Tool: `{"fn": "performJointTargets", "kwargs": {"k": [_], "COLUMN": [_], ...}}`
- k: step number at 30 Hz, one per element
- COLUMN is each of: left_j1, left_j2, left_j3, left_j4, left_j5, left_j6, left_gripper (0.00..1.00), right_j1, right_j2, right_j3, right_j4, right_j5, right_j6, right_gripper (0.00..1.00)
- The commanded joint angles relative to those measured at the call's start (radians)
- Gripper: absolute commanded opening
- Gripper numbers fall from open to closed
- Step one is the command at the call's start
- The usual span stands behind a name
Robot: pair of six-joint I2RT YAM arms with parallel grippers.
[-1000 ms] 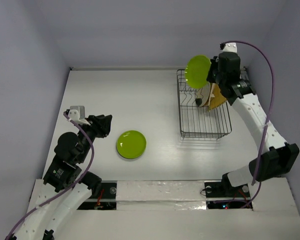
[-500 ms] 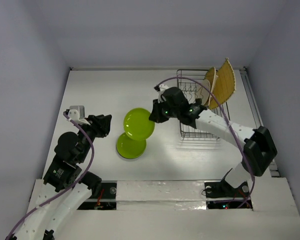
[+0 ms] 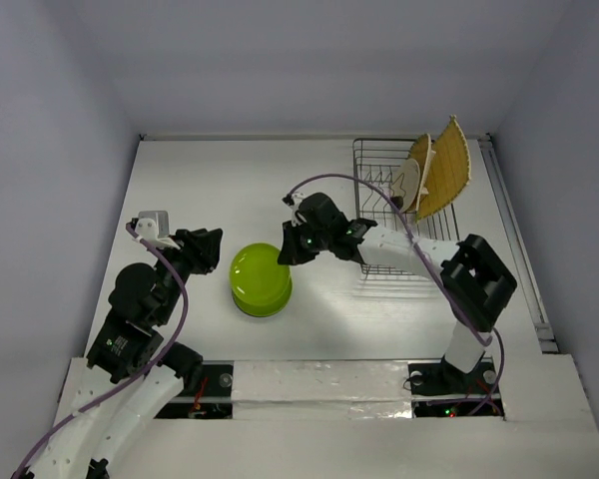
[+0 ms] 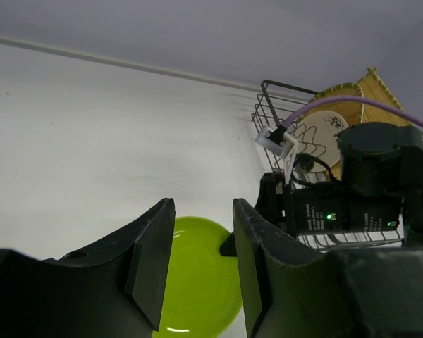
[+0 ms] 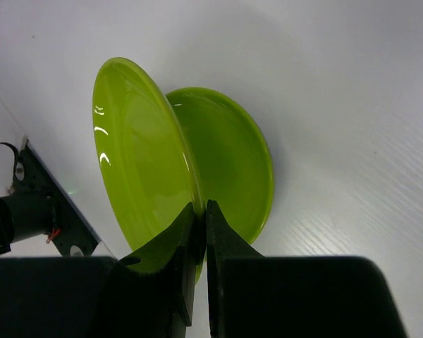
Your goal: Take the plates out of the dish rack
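Note:
My right gripper (image 3: 285, 253) is shut on the rim of a lime-green plate (image 3: 257, 267), held tilted just above a second lime-green plate (image 3: 265, 301) that lies flat on the table. In the right wrist view the held plate (image 5: 141, 162) stands on edge between my fingers with the flat plate (image 5: 236, 162) behind it. The grey wire dish rack (image 3: 404, 225) at the back right holds a cream plate (image 3: 409, 185) and two woven straw-yellow tray plates (image 3: 445, 168). My left gripper (image 3: 212, 249) is open and empty, left of the green plates (image 4: 197, 282).
White walls close in the table at the back and both sides. The right arm (image 3: 419, 257) stretches across the rack's front left corner. The rack also shows in the left wrist view (image 4: 268, 113).
My right gripper has carried the lime-green plate from above the rack leftward and down to just over the flat green plate. The left arm has not moved.

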Motion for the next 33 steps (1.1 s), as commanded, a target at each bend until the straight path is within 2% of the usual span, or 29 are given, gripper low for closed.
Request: {"fn": "performJointTargets", "kwargs": {"k": [1, 8, 14, 16, 20, 23, 25, 28, 30, 32, 33], "left_j1": [0.003, 0.003, 0.003, 0.003, 0.003, 0.003, 0.003, 0.003, 0.003, 0.003, 0.003], "left_j2": [-0.003, -0.004, -0.01, -0.009, -0.012, -0.012, -0.012, -0.012, -0.015, -0.015, -0.015], "left_j3": [-0.008, -0.008, -0.008, -0.008, -0.008, -0.008, -0.008, -0.008, -0.01, -0.01, -0.01], "left_j4": [0.04, 0.04, 0.042, 0.04, 0.038, 0.04, 0.04, 0.038, 0.04, 0.038, 0.04], "left_j5": [-0.004, 0.001, 0.001, 0.002, 0.002, 0.004, 0.005, 0.004, 0.005, 0.007, 0.008], "left_j6": [0.012, 0.011, 0.011, 0.011, 0.011, 0.011, 0.011, 0.011, 0.011, 0.011, 0.011], "left_gripper": [0.35, 0.35, 0.35, 0.35, 0.35, 0.35, 0.35, 0.35, 0.35, 0.35, 0.35], "right_j1": [0.022, 0.022, 0.022, 0.022, 0.022, 0.022, 0.022, 0.022, 0.007, -0.028, -0.074], "right_j2": [0.029, 0.097, 0.075, 0.071, 0.04, 0.002, -0.026, -0.067, -0.096, -0.147, -0.164], "right_j3": [0.006, 0.015, 0.006, 0.006, -0.003, 0.003, 0.007, 0.023, 0.031, 0.035, 0.044], "right_j4": [0.074, 0.039, 0.023, 0.02, 0.012, -0.015, -0.032, -0.078, -0.107, -0.139, -0.156], "right_j5": [-0.045, -0.041, 0.019, 0.033, 0.071, 0.12, 0.166, 0.237, 0.352, 0.415, 0.432], "right_j6": [0.024, 0.004, -0.007, -0.007, -0.01, -0.025, -0.042, -0.067, -0.079, -0.093, -0.096], "right_gripper": [0.07, 0.1, 0.24, 0.32, 0.38, 0.5, 0.52, 0.52, 0.5, 0.37, 0.24]}}
